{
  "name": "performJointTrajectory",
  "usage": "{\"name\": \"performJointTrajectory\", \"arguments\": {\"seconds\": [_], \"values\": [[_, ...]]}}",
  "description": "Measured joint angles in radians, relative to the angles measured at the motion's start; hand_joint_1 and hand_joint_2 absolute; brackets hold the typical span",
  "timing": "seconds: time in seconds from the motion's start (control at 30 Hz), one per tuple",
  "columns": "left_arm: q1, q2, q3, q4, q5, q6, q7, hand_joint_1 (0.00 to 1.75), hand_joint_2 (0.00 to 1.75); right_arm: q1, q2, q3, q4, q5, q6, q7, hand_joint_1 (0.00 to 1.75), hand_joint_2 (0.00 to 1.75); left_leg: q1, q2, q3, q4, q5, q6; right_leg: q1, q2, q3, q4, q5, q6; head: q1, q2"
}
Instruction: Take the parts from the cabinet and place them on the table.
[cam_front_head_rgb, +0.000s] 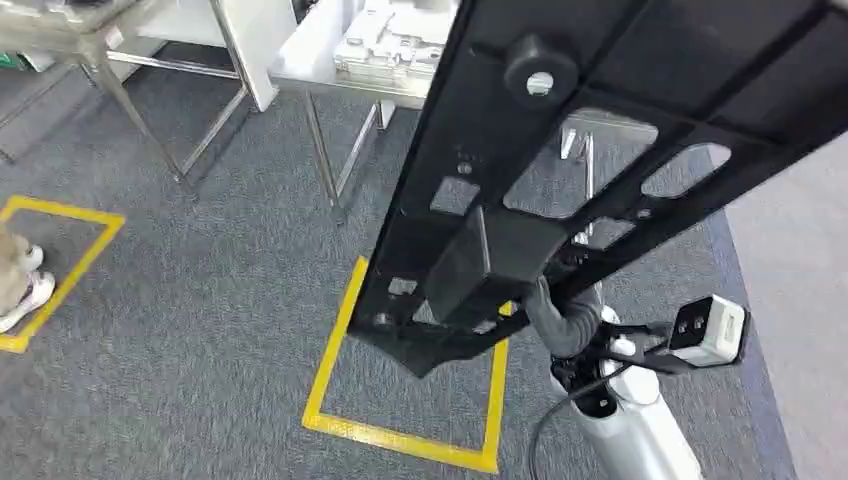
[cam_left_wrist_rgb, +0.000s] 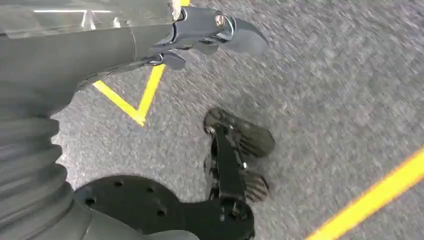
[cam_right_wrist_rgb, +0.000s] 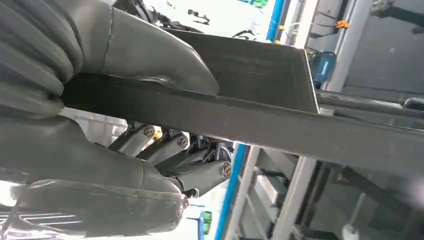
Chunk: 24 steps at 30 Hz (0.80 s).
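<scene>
My right hand (cam_right_wrist_rgb: 150, 130) is clamped on a long black metal frame part (cam_front_head_rgb: 560, 190): in the right wrist view the thick thumb lies over one face of the flat bar and the darker fingers (cam_right_wrist_rgb: 200, 170) curl against the other. In the head view the part rises at a slant across the picture, with cut-out windows, a round knob (cam_front_head_rgb: 538, 70) near its upper end and a black box-like block (cam_front_head_rgb: 490, 265) fixed lower down, just above my grip.

My left hand (cam_left_wrist_rgb: 210, 35) hangs over the floor holding nothing, its fingers loosely bent and apart.

Below me is grey carpet (cam_front_head_rgb: 200, 330) marked with yellow tape squares (cam_front_head_rgb: 400, 430). Ahead stands a steel-legged table (cam_front_head_rgb: 330, 80) carrying pale moulded trays (cam_front_head_rgb: 390, 40). A person's white shoe (cam_front_head_rgb: 25, 295) shows at the far left. I can read no labels or writing.
</scene>
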Motion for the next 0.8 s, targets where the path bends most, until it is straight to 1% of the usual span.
{"name": "performJointTrajectory", "arguments": {"seconds": [0.03, 0.07, 0.1, 0.13, 0.17, 0.2, 0.27, 0.3, 0.33, 0.37, 0.4, 0.43, 0.47, 0.5, 0.53, 0.57, 0.6, 0.63, 0.67, 0.7, 0.73, 0.77, 0.8], "values": [[-0.001, 0.000, 0.000, 0.000, 0.000, -0.002, -0.001, 0.00, 1.75, -0.001, 0.002, 0.000, 0.000, 0.000, 0.000, -0.001, 1.75, 1.75, 0.003, 0.000, -0.046, 0.075, -0.026, -0.006, 0.000, 0.000, 0.003, 0.000, -0.005, -0.001, -0.001, 0.000], [0.000, 0.001, 0.000, 0.000, 0.000, -0.002, -0.002, 0.00, 1.75, 0.000, 0.003, 0.000, 0.001, 0.000, 0.001, -0.002, 1.75, 1.75, 0.006, 0.000, -0.097, 0.151, -0.061, -0.012, 0.000, 0.001, 0.007, 0.000, -0.010, -0.002, 0.000, 0.000], [0.001, 0.002, 0.001, 0.000, 0.000, -0.002, -0.002, 0.00, 1.75, 0.001, 0.003, 0.000, 0.002, 0.000, 0.002, -0.004, 1.75, 1.75, 0.007, 0.000, -0.140, 0.208, -0.087, -0.016, 0.000, 0.002, 0.010, 0.000, -0.016, -0.001, -0.001, 0.000], [0.004, 0.002, 0.001, 0.000, -0.001, -0.002, -0.002, 0.00, 1.75, 0.002, 0.003, 0.000, 0.003, 0.000, 0.003, -0.005, 1.75, 1.75, 0.010, 0.000, -0.163, 0.224, -0.085, -0.020, -0.001, 0.005, 0.016, 0.000, -0.021, 0.000, -0.003, 0.000], [0.005, 0.002, 0.002, 0.000, -0.002, -0.001, -0.002, 0.00, 1.75, 0.002, 0.003, 0.000, 0.005, 0.000, 0.003, -0.007, 1.75, 1.75, 0.012, 0.000, -0.164, 0.194, -0.056, -0.021, -0.003, 0.007, 0.025, 0.001, -0.028, 0.003, -0.003, 0.000], [0.006, 0.002, 0.002, 0.000, -0.003, -0.001, -0.003, 0.00, 1.75, 0.002, 0.003, 0.000, 0.006, 0.000, 0.005, -0.010, 1.75, 1.75, 0.014, 0.000, -0.145, 0.129, -0.009, -0.021, -0.004, 0.008, 0.036, 0.001, -0.035, 0.006, -0.003, 0.000], [0.005, 0.003, 0.003, 0.000, -0.006, -0.001, -0.004, 0.00, 1.75, 0.001, 0.003, 0.000, 0.006, 0.001, 0.005, -0.012, 1.75, 1.75, 0.018, 0.001, -0.079, -0.052, 0.112, -0.017, -0.006, 0.008, 0.062, 0.001, -0.055, 0.016, -0.002, 0.000], [0.006, 0.003, 0.003, 0.000, -0.006, -0.001, -0.004, 0.00, 1.75, 0.000, 0.003, 0.000, 0.006, 0.001, 0.005, -0.013, 1.75, 1.75, 0.013, 0.001, -0.075, -0.071, 0.090, -0.009, -0.003, 0.008, 0.068, 0.006, -0.062, 0.023, -0.001, 0.000], [0.004, 0.003, 0.003, 0.000, -0.006, 0.000, -0.005, 0.00, 1.75, -0.003, 0.003, 0.000, 0.007, 0.001, 0.005, -0.013, 1.75, 1.75, 0.008, 0.002, -0.074, -0.068, 0.063, 0.003, -0.003, 0.009, 0.064, 0.004, -0.067, 0.030, -0.003, 0.000], [0.003, 0.004, 0.004, 0.000, -0.006, 0.000, -0.005, 0.00, 1.75, -0.005, 0.003, 0.000, 0.007, 0.002, 0.005, -0.013, 1.75, 1.75, 0.006, 0.001, -0.070, -0.071, 0.086, 0.011, -0.004, 0.009, 0.066, 0.001, -0.073, 0.039, -0.003, 0.000], [0.006, 0.006, 0.005, 0.000, -0.006, 0.000, -0.005, 0.00, 1.75, -0.006, 0.003, 0.000, 0.007, 0.002, 0.005, -0.013, 1.75, 1.75, 0.009, -0.001, -0.069, -0.072, 0.085, 0.021, -0.002, 0.009, 0.070, 0.017, -0.066, 0.046, -0.003, 0.000], [0.007, 0.006, 0.007, 0.000, -0.006, 0.000, -0.005, 0.00, 1.75, -0.009, 0.002, 0.000, 0.006, 0.001, 0.004, -0.013, 1.75, 1.75, 0.009, -0.003, -0.057, -0.074, 0.082, 0.029, -0.003, 0.009, 0.074, 0.018, -0.070, 0.052, -0.001, 0.000], [0.006, 0.006, 0.008, 0.000, -0.006, -0.001, -0.005, 0.00, 1.75, -0.010, 0.002, 0.000, 0.006, 0.001, 0.003, -0.013, 1.75, 1.75, 0.012, -0.003, -0.048, -0.080, 0.083, 0.034, -0.006, 0.008, 0.071, 0.034, -0.079, 0.056, -0.001, 0.000], [0.003, 0.006, 0.008, 0.000, -0.006, -0.002, -0.007, 0.00, 1.75, -0.014, 0.003, -0.002, 0.005, 0.000, 0.003, -0.015, 1.75, 1.75, 0.012, -0.003, -0.043, -0.080, 0.079, 0.040, -0.007, 0.008, 0.042, 0.085, -0.094, 0.061, 0.004, 0.000], [0.002, 0.007, 0.009, 0.000, -0.007, -0.002, -0.008, 0.00, 1.75, -0.016, 0.002, -0.003, 0.003, -0.002, 0.003, -0.016, 1.75, 1.75, 0.011, -0.003, -0.042, -0.080, 0.075, 0.044, -0.007, 0.008, -0.001, 0.151, -0.119, 0.062, 0.005, 0.000], [0.002, 0.007, 0.009, 0.000, -0.007, -0.002, -0.008, 0.00, 1.75, -0.015, 0.002, -0.005, 0.003, -0.004, 0.003, -0.019, 1.75, 1.75, 0.009, -0.004, -0.038, -0.080, 0.070, 0.046, -0.009, 0.008, -0.058, 0.240, -0.158, 0.063, 0.004, 0.000], [0.002, 0.008, 0.010, 0.000, -0.007, -0.002, -0.008, 0.00, 1.75, -0.012, 0.002, -0.005, 0.003, -0.008, 0.003, -0.022, 1.75, 1.75, 0.008, -0.004, -0.034, -0.079, 0.064, 0.047, -0.009, 0.008, -0.106, 0.306, -0.186, 0.064, 0.005, 0.000], [0.002, 0.008, 0.011, 0.000, -0.007, -0.002, -0.008, 0.00, 1.75, -0.008, 0.002, -0.005, 0.003, -0.012, 0.003, -0.023, 1.75, 1.75, 0.006, -0.001, -0.027, -0.079, 0.058, 0.047, -0.009, 0.008, -0.138, 0.338, -0.191, 0.064, 0.004, 0.000], [0.002, 0.008, 0.013, 0.000, -0.007, -0.002, -0.008, 0.00, 1.75, -0.006, 0.002, -0.005, 0.003, -0.020, 0.006, -0.026, 1.75, 1.75, 0.004, 0.000, -0.017, -0.079, 0.050, 0.047, -0.009, 0.008, -0.147, 0.324, -0.171, 0.059, 0.005, 0.000], [0.004, 0.008, 0.014, 0.000, -0.007, -0.001, -0.008, 0.00, 1.75, -0.006, 0.002, -0.005, 0.003, -0.025, 0.007, -0.028, 1.75, 1.75, 0.002, 0.002, -0.004, -0.079, 0.041, 0.047, -0.007, 0.007, -0.134, 0.264, -0.126, 0.055, 0.005, 0.000], [0.004, 0.008, 0.016, 0.000, -0.007, 0.002, -0.008, 0.00, 1.75, -0.006, 0.002, -0.005, 0.001, -0.028, 0.013, -0.030, 1.75, 1.75, -0.001, 0.006, 0.011, -0.079, 0.031, 0.046, -0.002, 0.002, -0.106, 0.176, -0.065, 0.047, 0.006, 0.000], [0.003, 0.008, 0.017, 0.000, -0.007, 0.003, -0.008, 0.00, 1.75, -0.006, 0.002, -0.005, -0.001, -0.031, 0.016, -0.031, 1.75, 1.75, -0.004, 0.010, 0.025, -0.080, 0.021, 0.044, 0.005, -0.012, -0.077, 0.082, 0.003, 0.031, 0.006, 0.000], [0.004, 0.000, 0.018, 0.002, -0.007, 0.005, -0.008, 0.00, 1.75, -0.005, 0.002, -0.005, -0.002, -0.032, 0.019, -0.031, 1.75, 1.75, -0.004, 0.014, 0.033, -0.080, 0.014, 0.040, 0.015, -0.036, -0.070, 0.043, 0.031, 0.016, 0.005, 0.000]]}}
